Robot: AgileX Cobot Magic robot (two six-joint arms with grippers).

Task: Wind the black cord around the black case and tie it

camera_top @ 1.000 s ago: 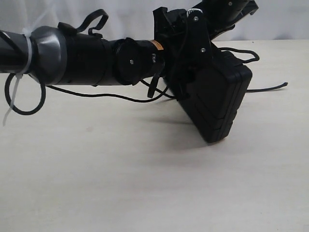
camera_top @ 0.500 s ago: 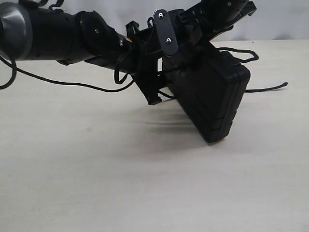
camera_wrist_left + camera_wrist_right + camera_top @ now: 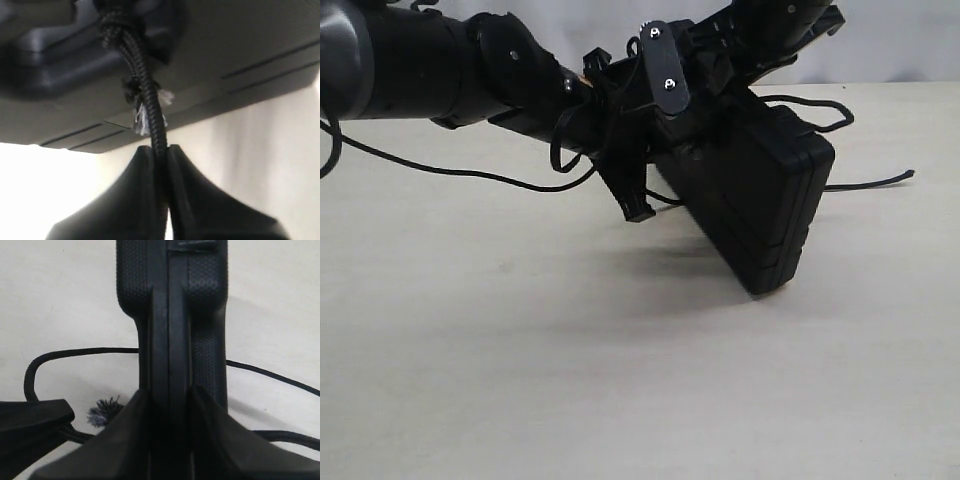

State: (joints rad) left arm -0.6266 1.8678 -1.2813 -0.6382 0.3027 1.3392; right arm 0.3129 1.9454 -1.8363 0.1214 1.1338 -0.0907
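Observation:
The black case stands tilted on one corner on the pale table, its upper end lifted. My right gripper comes in from the top and is shut on the case's narrow edge, with a jaw on each side of it. My left gripper reaches in from the left close to the case. In the left wrist view it is shut on the black cord. From there the cord runs up past a frayed spot to a knot at the case.
Slack black cord trails over the table to the left behind my left arm. More of it loops and ends to the right of the case. The frayed spot on the cord is above the table, near the left gripper.
My left arm swung from level to slanting down from the upper left. Its jaws, open before, have closed on the cord. The case and right gripper barely shifted.

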